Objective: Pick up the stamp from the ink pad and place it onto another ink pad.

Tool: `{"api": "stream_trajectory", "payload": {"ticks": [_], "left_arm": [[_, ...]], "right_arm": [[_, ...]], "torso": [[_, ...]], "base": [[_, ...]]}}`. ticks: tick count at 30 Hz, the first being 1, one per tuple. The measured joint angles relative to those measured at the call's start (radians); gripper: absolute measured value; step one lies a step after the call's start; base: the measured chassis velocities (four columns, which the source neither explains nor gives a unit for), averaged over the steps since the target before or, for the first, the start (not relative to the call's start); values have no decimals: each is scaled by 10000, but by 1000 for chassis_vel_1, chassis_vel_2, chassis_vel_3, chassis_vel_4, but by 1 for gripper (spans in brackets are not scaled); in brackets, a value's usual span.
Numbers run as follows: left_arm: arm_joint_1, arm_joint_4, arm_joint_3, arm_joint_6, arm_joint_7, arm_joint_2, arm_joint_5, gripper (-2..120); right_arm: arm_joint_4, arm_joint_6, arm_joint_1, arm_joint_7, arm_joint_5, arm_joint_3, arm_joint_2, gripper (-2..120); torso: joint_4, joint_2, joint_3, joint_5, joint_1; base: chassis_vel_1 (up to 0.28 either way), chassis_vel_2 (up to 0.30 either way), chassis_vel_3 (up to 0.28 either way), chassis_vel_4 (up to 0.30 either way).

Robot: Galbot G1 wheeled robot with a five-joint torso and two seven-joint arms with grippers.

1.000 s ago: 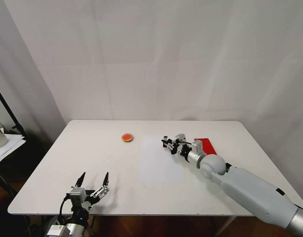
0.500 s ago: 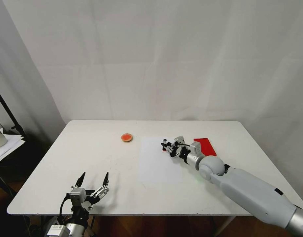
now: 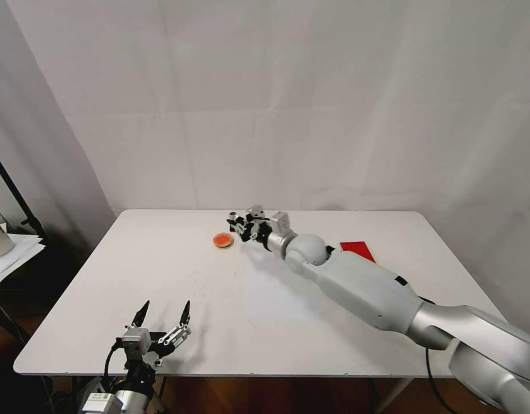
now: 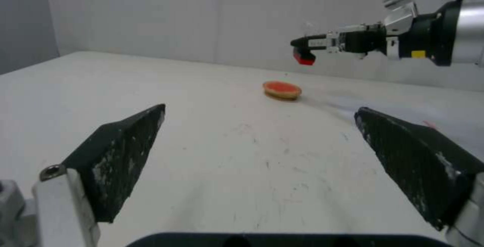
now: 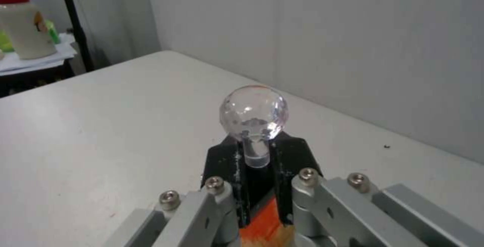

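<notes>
The stamp, clenched in the right pincer, hangs just beside the round pad; releasing off-centre could tip it onto the desk.

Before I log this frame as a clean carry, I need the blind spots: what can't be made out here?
- Head view: part of the red ink pad is hidden behind the right arm.
- Right wrist view: the stamp shows its clear knob; its base is hidden between the right gripper fingers.
- Left wrist view: the stamp is above and beyond the round ink pad, too small for detail. Left gripper sits parked.
</notes>
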Motion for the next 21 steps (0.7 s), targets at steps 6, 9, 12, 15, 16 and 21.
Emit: {"api": "stream_trajectory", "payload": {"ticks": [6, 9, 12, 15, 16, 21], "left_arm": [[-1, 0, 0, 0, 0, 0, 0, 100], [0, 0, 0, 0, 0, 0, 0, 100], [-1, 0, 0, 0, 0, 0, 0, 100], [-1, 0, 0, 0, 0, 0, 0, 100], [0, 0, 0, 0, 0, 0, 0, 100], [0, 0, 0, 0, 0, 0, 0, 100]], "right_arm": [[-874, 18, 82, -44, -104, -116, 577, 9], [-1163, 43, 84, -69, -169, -101, 767, 9], [-1340, 68, 83, -100, -233, -79, 953, 9], [-1417, 82, 59, -114, -279, -61, 1057, 9], [-1454, 89, 35, -124, -302, -57, 1100, 9], [-1522, 115, -84, -136, -418, -48, 1149, 9]], "torso": [[-2, 0, 0, 0, 0], [-2, 0, 0, 2, 0], [-1, 0, -1, 3, 0], [-1, 0, -1, 4, 0], [-1, 0, -1, 4, -1], [-1, 0, -1, 5, 0]], "base": [[0, 0, 0, 0], [0, 0, 0, 0], [0, 0, 0, 0], [0, 0, 0, 0], [0, 0, 0, 0], [0, 0, 0, 0]]}}
